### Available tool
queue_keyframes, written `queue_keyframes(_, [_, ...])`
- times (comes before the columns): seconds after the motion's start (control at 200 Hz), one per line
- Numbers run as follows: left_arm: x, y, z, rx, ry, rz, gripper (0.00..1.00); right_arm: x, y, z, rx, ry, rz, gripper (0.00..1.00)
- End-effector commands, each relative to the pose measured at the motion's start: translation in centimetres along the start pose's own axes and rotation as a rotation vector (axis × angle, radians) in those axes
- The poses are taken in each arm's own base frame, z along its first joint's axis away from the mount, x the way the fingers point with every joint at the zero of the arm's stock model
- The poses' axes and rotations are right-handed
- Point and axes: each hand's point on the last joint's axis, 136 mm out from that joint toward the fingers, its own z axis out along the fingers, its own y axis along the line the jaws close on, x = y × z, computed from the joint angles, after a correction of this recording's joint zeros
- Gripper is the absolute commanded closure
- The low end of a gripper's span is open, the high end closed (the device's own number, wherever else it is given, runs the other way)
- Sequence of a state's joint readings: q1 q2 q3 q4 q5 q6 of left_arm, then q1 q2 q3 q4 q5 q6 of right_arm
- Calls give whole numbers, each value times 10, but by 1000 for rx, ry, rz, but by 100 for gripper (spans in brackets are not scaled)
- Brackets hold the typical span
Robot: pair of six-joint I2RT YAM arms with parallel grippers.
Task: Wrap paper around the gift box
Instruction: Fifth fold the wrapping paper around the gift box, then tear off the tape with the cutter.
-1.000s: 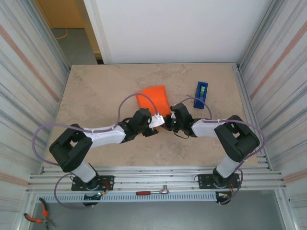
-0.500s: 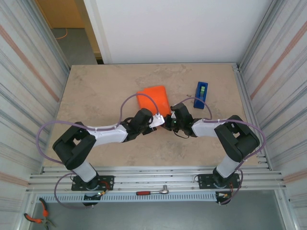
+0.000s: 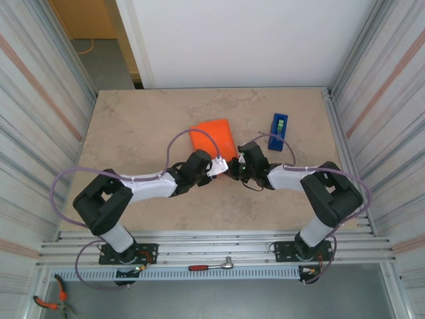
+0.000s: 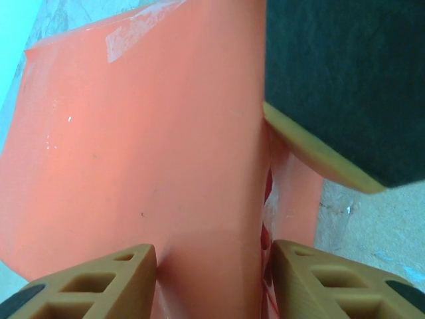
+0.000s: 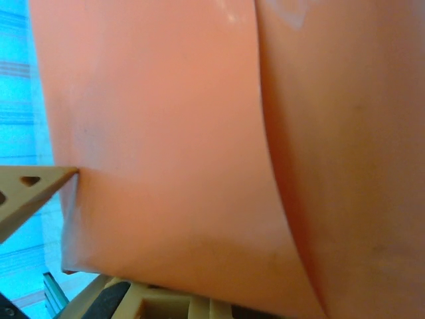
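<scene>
1. Position of work: small flat bright orange gift box (image 3: 211, 135) lies near the middle of the beige marbled tabletop (image 3: 133, 126), slightly toward the far side. It is cased in thin bright orange paper (image 4: 133, 146). From above, box surface and sheet cannot be told apart.
2. Blue plastic tape dispenser (image 3: 279, 126) stands to the right of the gift box, apart from it.
3. Both arms reach inward and meet at the near edge of the package. Left gripper (image 3: 218, 166) and right gripper (image 3: 234, 167) sit just beside each other there.
4. Left gripper, wrist view: its two tan fingers (image 4: 99, 286) stand roughly half apart, straddling a raised fold of the paper. One finger lies against the fold; a thin shadowed slit shows at the other. Whether the fold is actually clamped: cannot tell.
5. Same view: a dark pad with a tan edge (image 4: 332, 86) sits against the paper at the upper right, beside that fold. A strip of clear tape (image 4: 136, 30) is stuck on the far part of the paper.
6. Right gripper: jaws fully closed. Its wrist view shows paper draped close over its tan fingers (image 5: 30, 193), one tip of the left gripper touching the sheet's edge. Whether a layer of paper is pinched between them: cannot tell.
7. Paper surface smooth, with one long crease running down the right wrist view.
</scene>
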State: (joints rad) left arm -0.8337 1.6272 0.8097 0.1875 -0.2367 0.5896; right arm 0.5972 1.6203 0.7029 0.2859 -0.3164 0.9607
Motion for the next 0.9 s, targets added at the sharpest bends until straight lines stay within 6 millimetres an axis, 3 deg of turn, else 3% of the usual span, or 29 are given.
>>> queue_keyframes(0.0, [4,-7,4,26,25,11,51,-10,5,-20,-23,-27,3,100])
queue_keyframes(0.11, [4,-7,4,27,25,9,51,-23,-10,-40,5,-58,23,100])
queue_keyframes(0.281, [5,-8,3,30,26,6,52,-67,-39,-91,54,-172,86,100])
queue_keyframes(0.431, [5,-8,3,32,26,7,52,-113,-62,-143,128,-293,127,60])
queue_keyframes(0.556, [5,-9,4,35,25,5,52,-149,-77,-170,122,-345,191,50])
queue_keyframes(0.716, [5,-9,3,35,23,4,52,-181,-94,-175,47,-345,288,47])
queue_keyframes(0.897, [5,-9,2,34,23,4,52,-204,-104,-161,0,-304,313,46])
